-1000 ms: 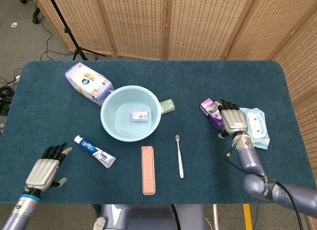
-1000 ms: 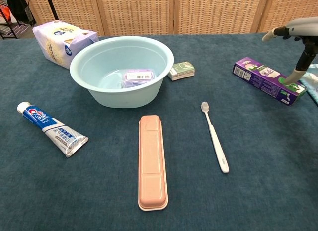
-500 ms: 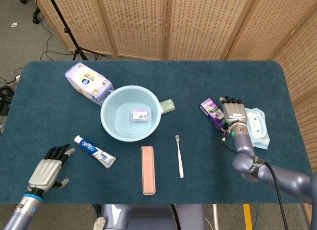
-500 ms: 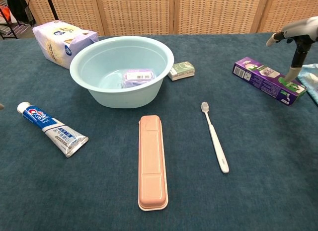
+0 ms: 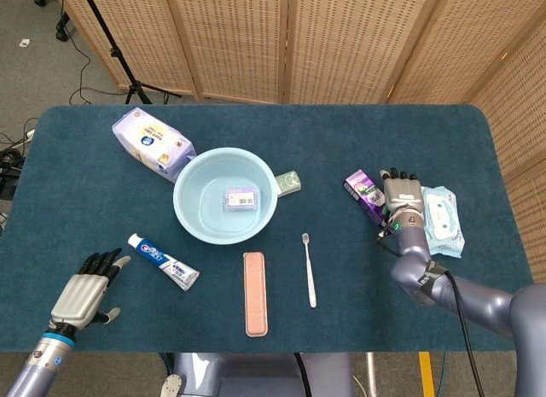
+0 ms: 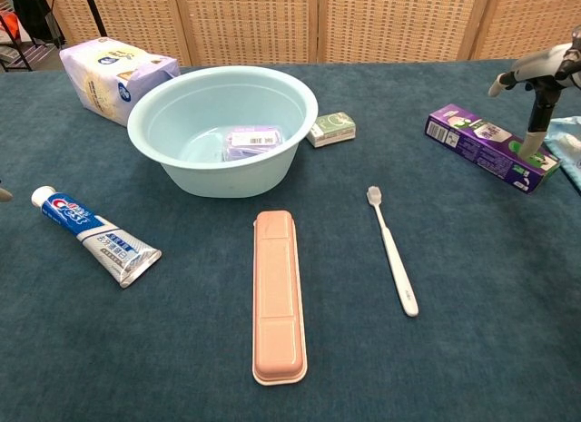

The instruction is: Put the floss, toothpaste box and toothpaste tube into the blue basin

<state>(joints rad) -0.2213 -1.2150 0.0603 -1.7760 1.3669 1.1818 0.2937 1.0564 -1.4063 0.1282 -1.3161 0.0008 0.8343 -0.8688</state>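
Your floss pack [image 5: 241, 198] already lies in the blue basin [image 5: 192, 211]. The toothpaste tube [image 5: 164, 262] waits near your open, empty left hand [image 5: 83, 290]. Your right hand [image 5: 403, 196] hovers by the toothpaste box [image 6: 491, 147], not yet gripping it.

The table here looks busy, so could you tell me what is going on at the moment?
A two-handed robot is tidying dental items into the blue basin. The floss already lies inside. The right hand sits over the purple toothpaste box, one finger near its end, but the box is still flat on the table. The toothpaste tube lies untouched near the open left hand. A toothbrush and pink case lie in front.
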